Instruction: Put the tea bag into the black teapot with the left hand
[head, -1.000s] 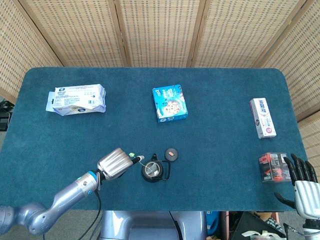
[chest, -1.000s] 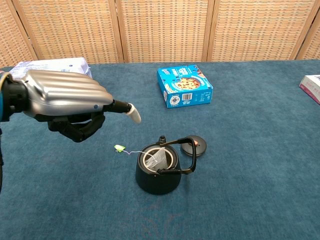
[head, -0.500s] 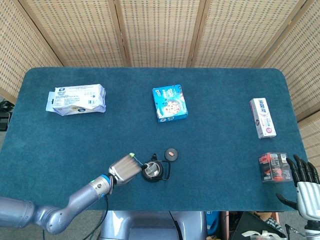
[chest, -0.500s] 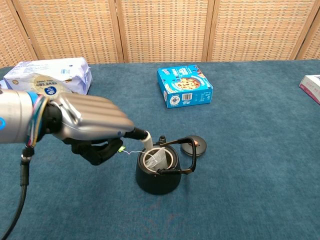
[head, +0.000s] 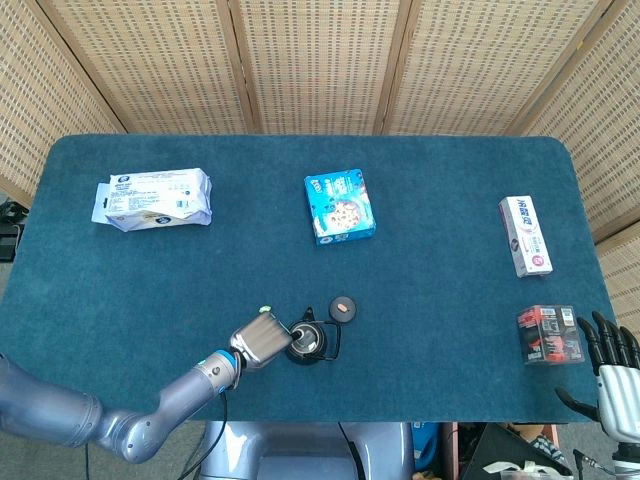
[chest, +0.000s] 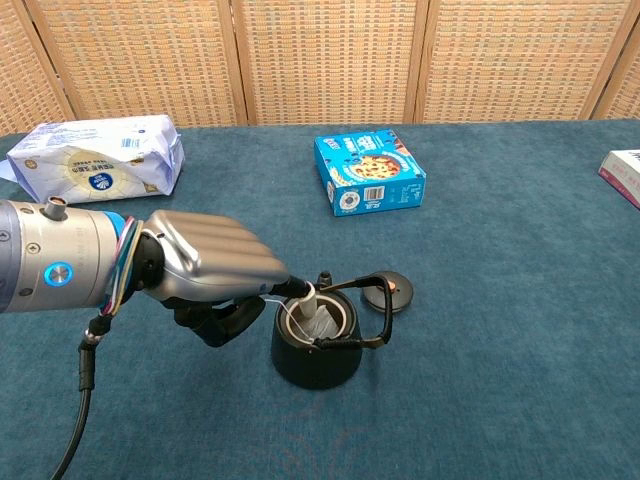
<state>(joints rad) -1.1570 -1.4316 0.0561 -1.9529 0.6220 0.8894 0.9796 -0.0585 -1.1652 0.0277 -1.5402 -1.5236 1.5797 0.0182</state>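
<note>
The black teapot (head: 306, 342) (chest: 315, 352) stands open near the table's front edge, its handle tipped to the right. The tea bag (chest: 320, 322) lies inside it, and its string runs out over the rim to a green tag (head: 264, 310) on the cloth. My left hand (head: 262, 340) (chest: 212, 272) is right against the pot's left side. One fingertip (chest: 305, 296) reaches over the rim onto the bag, and the other fingers are curled under, holding nothing. The pot's lid (head: 344, 306) (chest: 392, 292) lies just to the right. My right hand (head: 610, 362) hangs off the front right corner, fingers spread and empty.
A white packet (head: 155, 198) (chest: 95, 158) lies at the back left and a blue box (head: 340, 206) (chest: 369, 172) at the back centre. On the right are a white and pink box (head: 526, 235) (chest: 625, 172) and a red and black pack (head: 546, 335).
My left hand has come down and to the right, from above the tag to the teapot's rim. Its outstretched finger now touches the bag. The right hand has hardly moved.
</note>
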